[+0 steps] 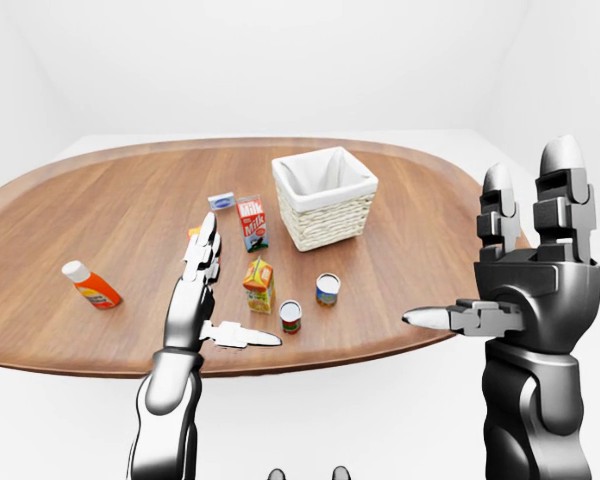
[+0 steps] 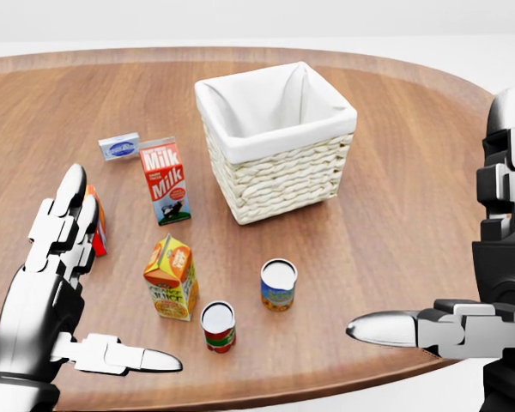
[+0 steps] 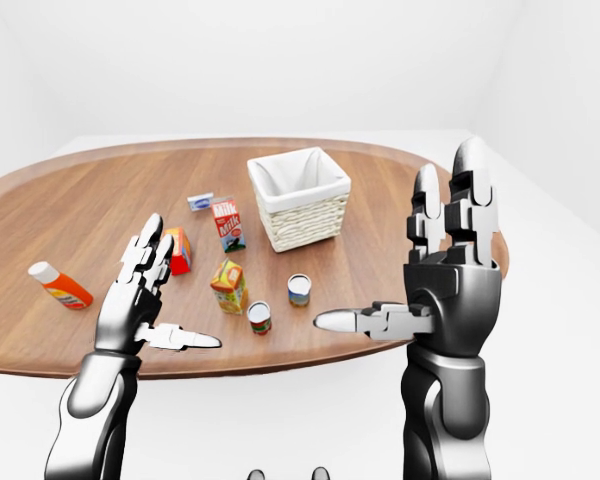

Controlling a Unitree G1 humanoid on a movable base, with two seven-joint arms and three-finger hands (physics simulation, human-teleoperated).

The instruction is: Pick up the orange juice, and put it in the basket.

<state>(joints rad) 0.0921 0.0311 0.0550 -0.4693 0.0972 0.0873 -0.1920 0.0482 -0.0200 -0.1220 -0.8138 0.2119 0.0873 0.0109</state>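
The orange juice carton (image 2: 172, 276) stands upright on the wooden table, to the lower left of the wicker basket (image 2: 283, 184) with its white lining. My left hand (image 2: 112, 275) is held open at the left of the head view, palm towards the carton, well short of it and not touching. At the right edge my right hand (image 2: 438, 223) is also open, fingers up and thumb pointing left, holding nothing. The basket looks empty.
A milk carton (image 2: 166, 180) stands behind the juice, left of the basket. A red box (image 2: 96, 225) is partly hidden behind my left fingers; a small blue-white box (image 2: 119, 147) lies above it. Two cans (image 2: 278, 284) (image 2: 218, 326) stand right of the juice. An orange bottle (image 1: 92, 285) lies far left.
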